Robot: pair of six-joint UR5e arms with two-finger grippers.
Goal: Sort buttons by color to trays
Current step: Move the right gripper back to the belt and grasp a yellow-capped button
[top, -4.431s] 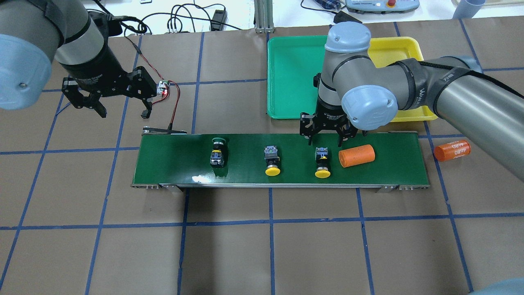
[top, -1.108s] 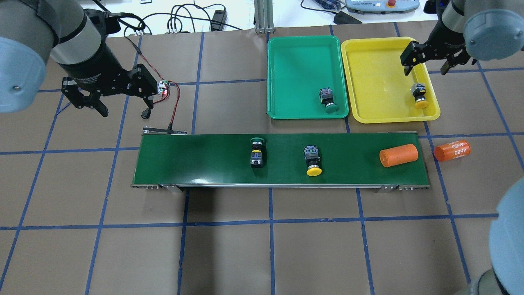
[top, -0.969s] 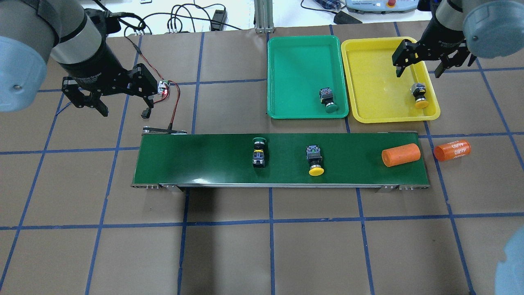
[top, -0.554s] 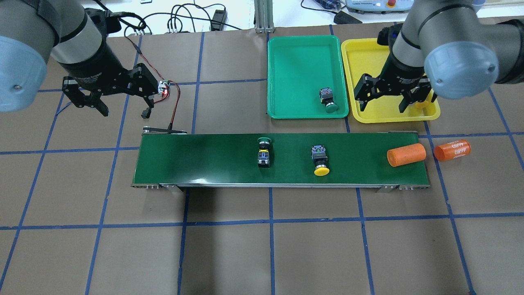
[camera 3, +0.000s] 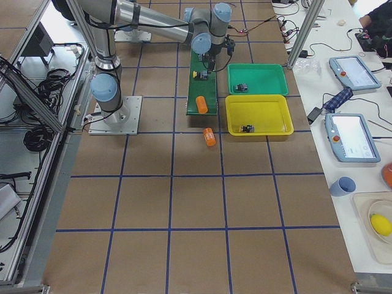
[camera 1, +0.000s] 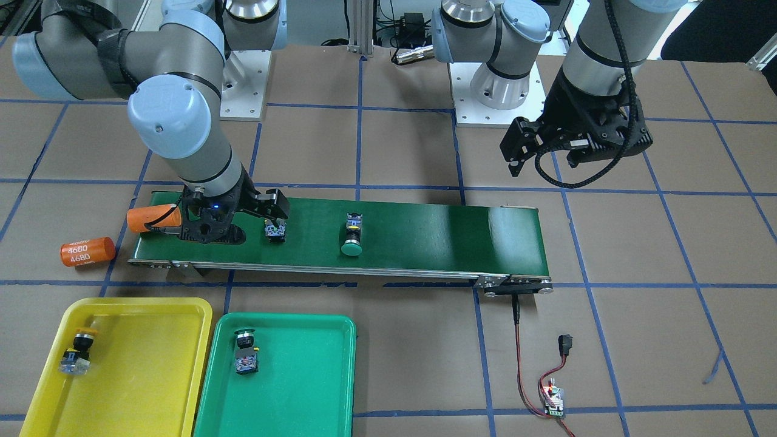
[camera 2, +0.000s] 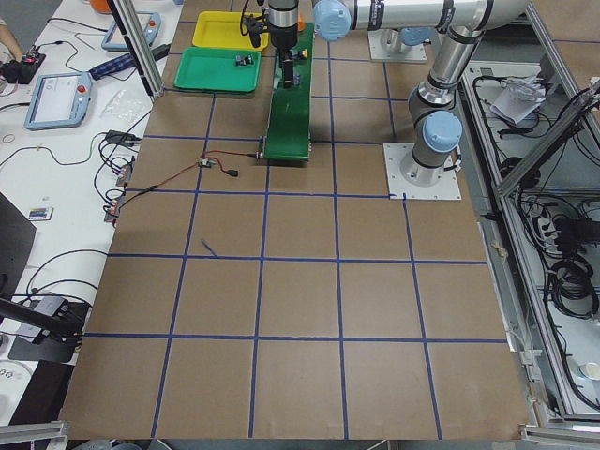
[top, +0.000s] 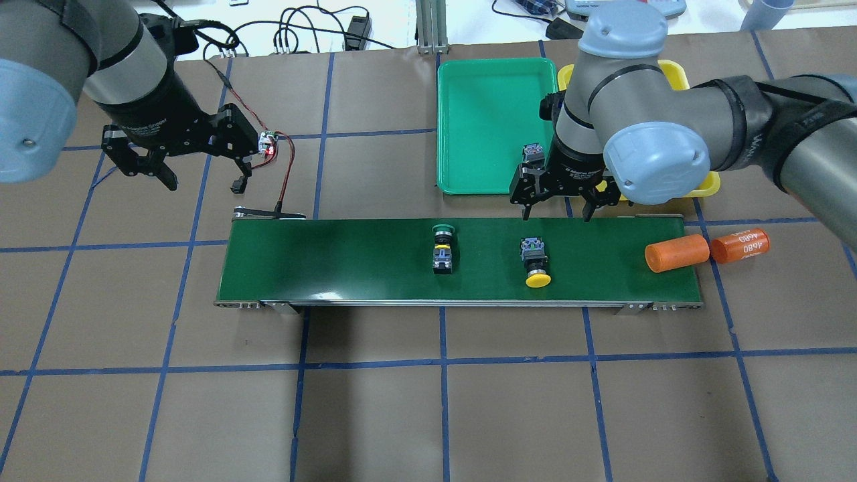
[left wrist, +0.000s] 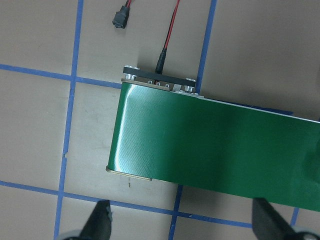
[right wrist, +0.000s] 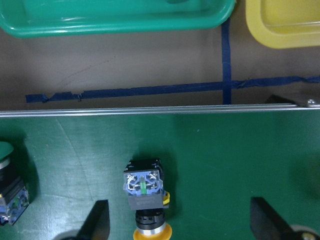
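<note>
A yellow-capped button [top: 535, 262] and a green-capped button [top: 442, 249] lie on the dark green conveyor belt [top: 335, 261]. My right gripper [top: 557, 214] is open and empty. It hangs over the belt's far edge, just behind the yellow button, which shows between its fingers [right wrist: 95, 220] in the right wrist view [right wrist: 145, 192]. Another green button [camera 1: 246, 355] lies in the green tray [camera 1: 303, 388]. Another yellow button [camera 1: 78, 353] lies in the yellow tray [camera 1: 152, 364]. My left gripper [top: 201, 184] is open and empty, off the belt's left end.
An orange cylinder [top: 676, 252] lies at the belt's right end, near the orange cylinder marked 4680 [top: 740, 245] on the table. A small circuit board with red and black wires [top: 268, 144] sits beside my left gripper. My right arm covers most of the yellow tray [top: 676, 70].
My right gripper left a yellow button in the yellow tray and came back, open, to the belt's far edge. The belt carried both buttons and the cylinder rightward. My left gripper stayed still.
</note>
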